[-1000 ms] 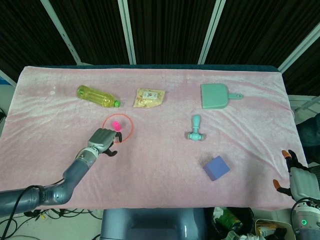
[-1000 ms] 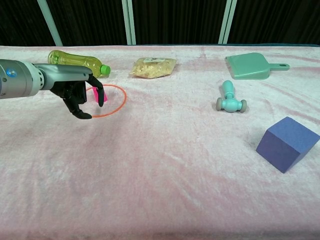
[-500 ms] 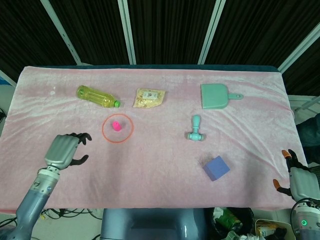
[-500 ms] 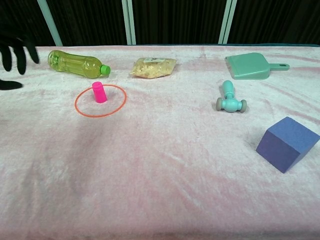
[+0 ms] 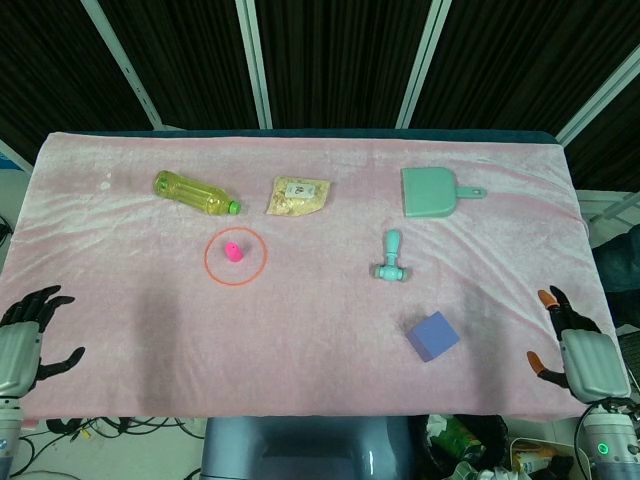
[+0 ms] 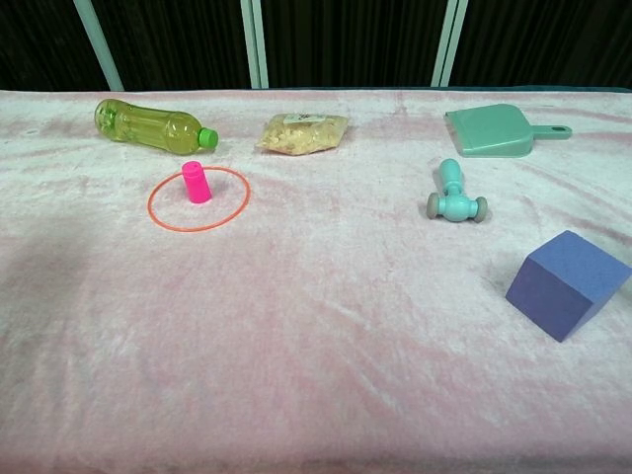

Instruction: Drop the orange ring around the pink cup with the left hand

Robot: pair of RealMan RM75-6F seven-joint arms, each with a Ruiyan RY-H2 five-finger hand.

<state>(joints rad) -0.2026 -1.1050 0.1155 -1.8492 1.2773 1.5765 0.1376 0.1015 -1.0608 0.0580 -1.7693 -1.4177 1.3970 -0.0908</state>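
Two views logged, landmark = pink cup.

Head view: cup (image 5: 232, 250) stands upright on the pink cloth (image 5: 300, 320), and the orange ring (image 5: 236, 257) lies flat around it — cup sits off-centre, toward the ring's far side, not clearly touching it. Judged from this, the drop is done. Left hand (image 5: 22, 342) sits at the near-left table edge, well apart from the cup, fingers spread, holding nothing. Right hand (image 5: 578, 352) at the near-right edge, fingers apart, also empty. Bottle (image 5: 194, 193) lies just beyond the cup to its left; snack bag (image 5: 298, 195) beyond it to the right. Dustpan (image 5: 436, 191), teal toy hammer and blue block (image 5: 432, 335) are all well to the cup's right.

Chest view: ring (image 6: 198, 198) encircles the cup (image 6: 197, 182); bottle (image 6: 153, 125) is close behind. Neither hand shows here.

Risks: little left to spoil. If the left arm swept back across the cloth, it could snag the thin ring or tip the light cup; the bottle, lying on its side, could roll into the ring if the cloth is tugged.

Hard to make out: both forearms are cut off at the frame's lower edge in the head view. Bag label is too small to read. Whether the ring touches the cup's base at the far side I cannot tell.
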